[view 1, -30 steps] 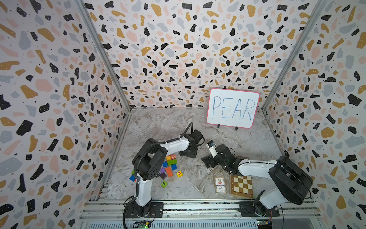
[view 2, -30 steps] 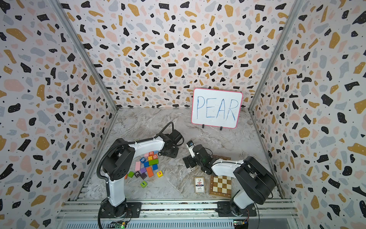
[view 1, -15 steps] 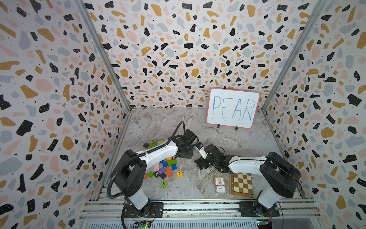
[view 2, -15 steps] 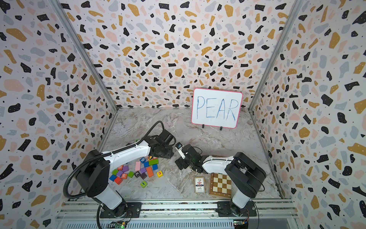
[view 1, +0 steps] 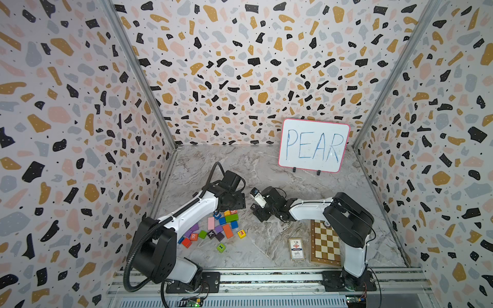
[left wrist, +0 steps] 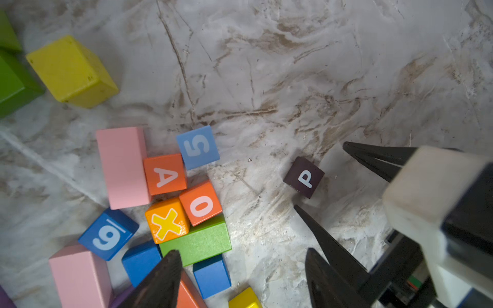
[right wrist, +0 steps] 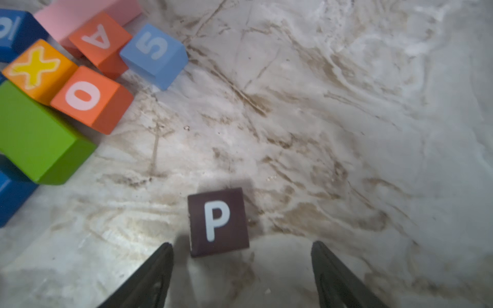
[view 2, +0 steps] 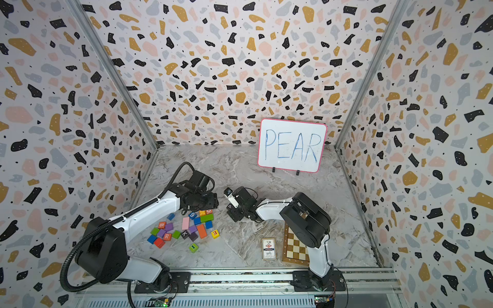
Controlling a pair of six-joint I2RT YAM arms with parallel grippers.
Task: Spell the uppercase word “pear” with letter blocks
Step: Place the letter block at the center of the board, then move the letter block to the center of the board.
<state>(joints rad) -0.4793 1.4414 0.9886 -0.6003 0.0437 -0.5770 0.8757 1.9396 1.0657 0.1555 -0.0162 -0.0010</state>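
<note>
P block (right wrist: 217, 222): it stands alone on the table (view 1: 266, 170), letter up, apart from the pile. You can count it as the first letter set out, by my reading.
Right gripper (right wrist: 241, 244): the jaws are spread with the P block at their mouth. There is a gap on either side, so it grips nothing.
Left gripper (left wrist: 240, 252): the jaws are wide apart above the edge of the pile, with nothing between them.
A block (left wrist: 165, 174): it is in the pile, touching the pink block (left wrist: 121, 166).
E block (view 1: 241, 233): it sits just off the pile's edge, untouched.
R block (view 1: 194, 236): it is on the pile's far side from the P block, among plain pieces.
Left for you: E, A and R have yet to join the P block in a row – roughly a quarter done, judged against the whiteboard (view 1: 314, 145).
</note>
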